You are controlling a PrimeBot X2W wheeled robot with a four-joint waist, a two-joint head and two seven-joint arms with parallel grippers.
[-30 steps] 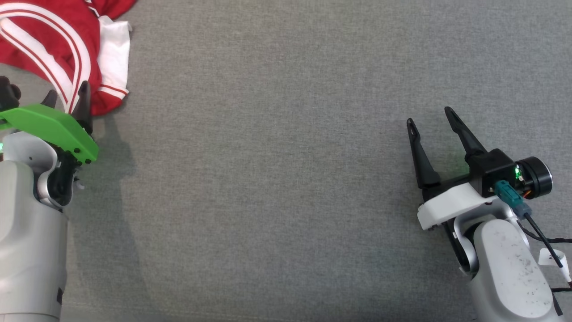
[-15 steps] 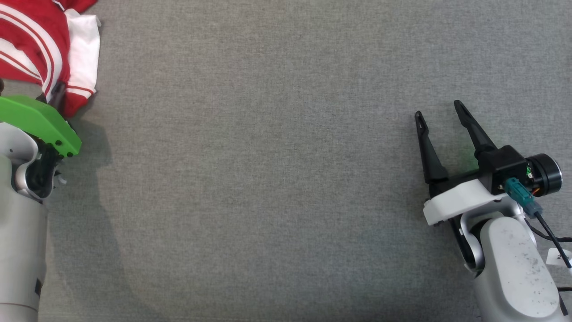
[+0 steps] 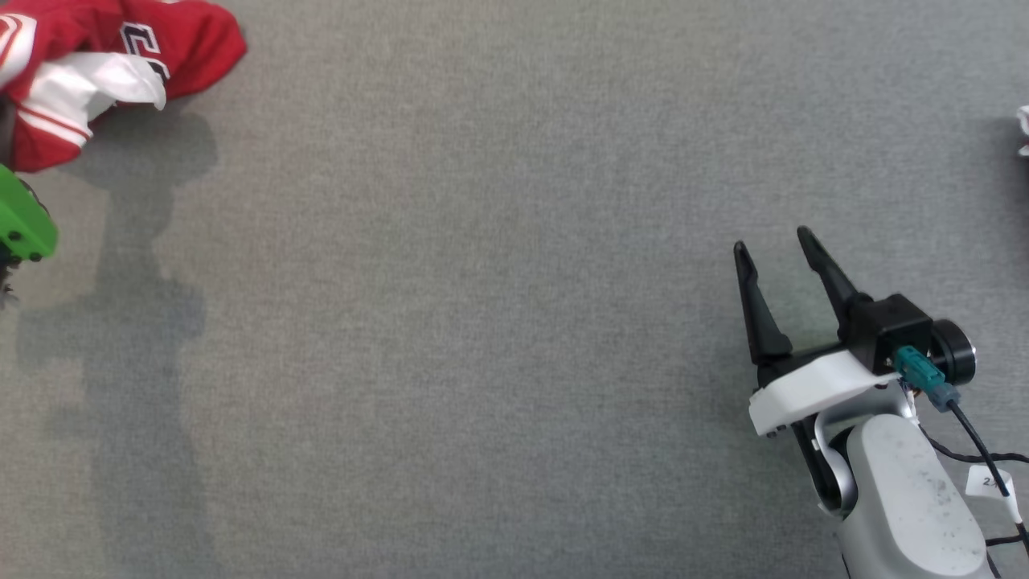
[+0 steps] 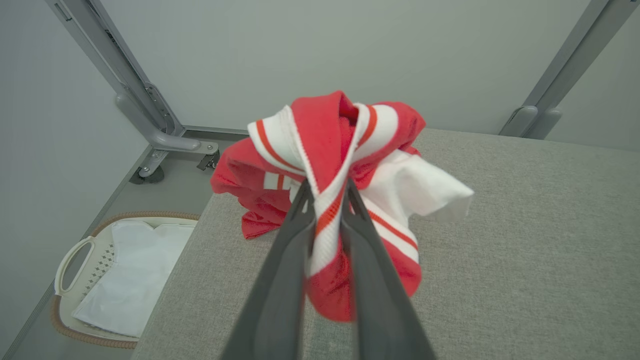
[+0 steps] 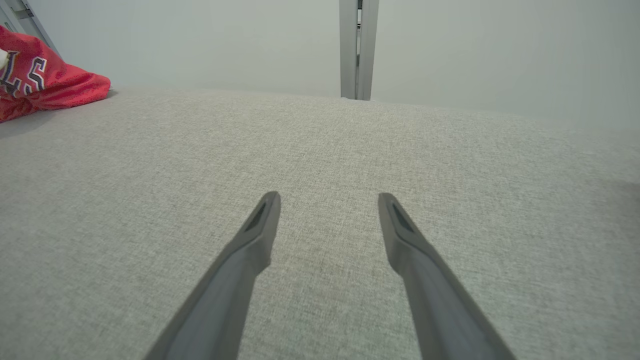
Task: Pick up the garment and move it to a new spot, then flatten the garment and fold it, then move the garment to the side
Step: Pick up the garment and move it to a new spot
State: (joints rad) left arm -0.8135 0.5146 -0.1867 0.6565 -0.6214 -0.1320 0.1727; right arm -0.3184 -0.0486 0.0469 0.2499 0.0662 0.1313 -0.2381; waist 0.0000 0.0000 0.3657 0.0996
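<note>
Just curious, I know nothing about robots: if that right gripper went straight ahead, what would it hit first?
Probably the grey tabletop itself: the open right gripper points low across it, nothing lying ahead. The red garment is far off to its left. Depth is unclear.

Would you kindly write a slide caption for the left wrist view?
Left hand pinching a bunched red-and-white garment above the grey table.

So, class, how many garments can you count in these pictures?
3: a red-and-white jersey gripped by the left hand over the table, a white one in the floor basket, and what looks like another just showing at the head view's right edge. Others may be hidden.
</note>
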